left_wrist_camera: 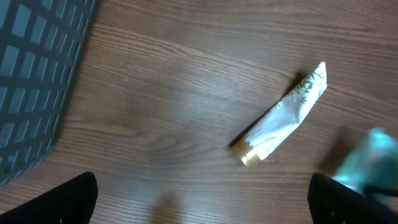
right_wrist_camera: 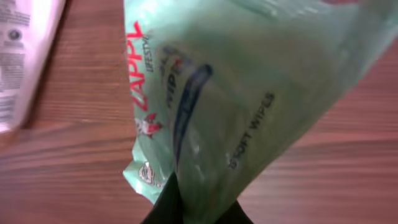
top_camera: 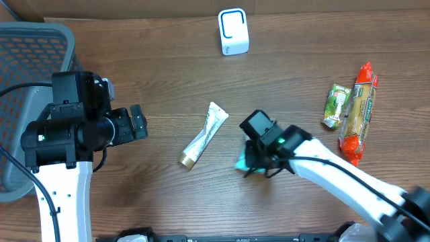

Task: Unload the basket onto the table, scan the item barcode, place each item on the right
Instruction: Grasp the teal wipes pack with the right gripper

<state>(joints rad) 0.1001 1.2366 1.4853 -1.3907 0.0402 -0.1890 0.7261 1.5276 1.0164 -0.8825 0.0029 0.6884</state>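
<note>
Green wipes pack (right_wrist_camera: pixel 249 93) is pinched edgewise by right hand (top_camera: pixel 252 161).

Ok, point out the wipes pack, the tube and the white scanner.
wipes pack (right_wrist_camera: pixel 249 93), right wrist view, middle of the green wrapper.
tube (top_camera: pixel 203 135), overhead view, middle of its body.
white scanner (top_camera: pixel 233 31), overhead view, its top face.
</note>
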